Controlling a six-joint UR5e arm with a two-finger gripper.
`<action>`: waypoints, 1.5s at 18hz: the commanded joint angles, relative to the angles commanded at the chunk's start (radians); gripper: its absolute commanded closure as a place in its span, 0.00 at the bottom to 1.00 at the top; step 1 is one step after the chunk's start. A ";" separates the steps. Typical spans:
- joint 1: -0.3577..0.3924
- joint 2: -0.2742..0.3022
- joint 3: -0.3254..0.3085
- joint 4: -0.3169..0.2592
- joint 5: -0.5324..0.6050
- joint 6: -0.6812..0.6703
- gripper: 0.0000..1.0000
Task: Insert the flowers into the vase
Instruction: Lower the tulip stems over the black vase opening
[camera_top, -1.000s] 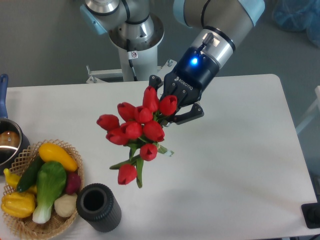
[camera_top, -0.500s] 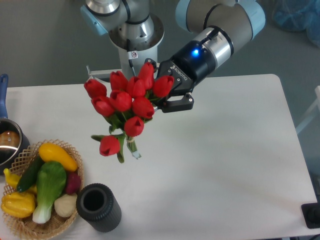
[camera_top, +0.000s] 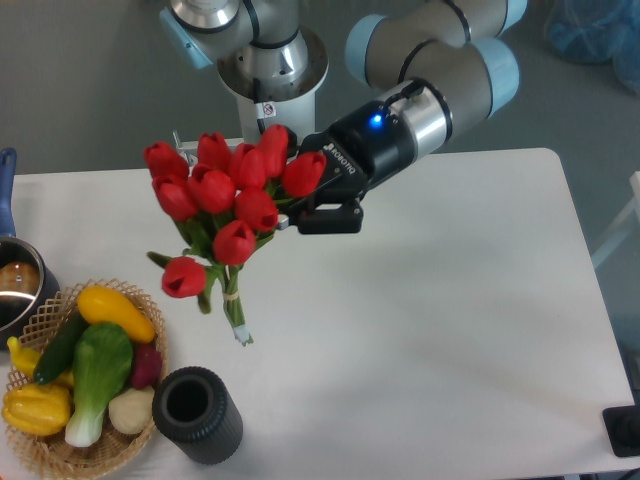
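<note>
The gripper (camera_top: 300, 200) is clamped on the flowers (camera_top: 222, 200), holding them in the air above the table (camera_top: 450, 320), stem ends pointing down and slightly right, short of the vase (camera_top: 196, 413). Risk as I see it: the tied stems hang off to one side, so they could hit the vase rim and tip it, or brush the basket (camera_top: 60, 440) right beside it. Count: roughly ten tulips, one vase, one basket.
</note>
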 joint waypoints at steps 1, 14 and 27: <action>-0.014 -0.003 0.006 0.002 -0.002 0.002 0.92; -0.084 -0.060 0.083 0.008 0.005 0.003 0.90; -0.121 -0.123 0.114 0.008 0.018 0.000 0.90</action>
